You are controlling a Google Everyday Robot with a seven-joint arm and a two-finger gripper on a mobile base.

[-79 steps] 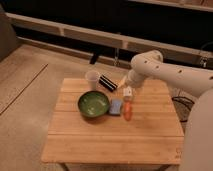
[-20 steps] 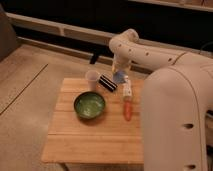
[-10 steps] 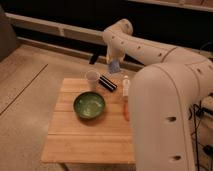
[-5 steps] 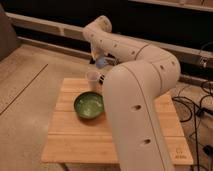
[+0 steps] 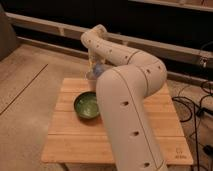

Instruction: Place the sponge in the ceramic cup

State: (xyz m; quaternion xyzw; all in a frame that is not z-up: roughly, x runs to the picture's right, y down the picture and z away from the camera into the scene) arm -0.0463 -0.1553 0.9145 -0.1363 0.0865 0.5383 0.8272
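Concrete floor and a dark railed wall surround a slatted wooden table (image 5: 75,142), with the robot's arm (image 5: 125,55) reaching from the foreground across it to its far edge. The gripper (image 5: 95,66) is closed around the light-blue sponge (image 5: 99,68). The ceramic cup (image 5: 89,76) stands directly beneath the gripper, largely hidden, and the green bowl (image 5: 87,105) sits below and nearer the camera.
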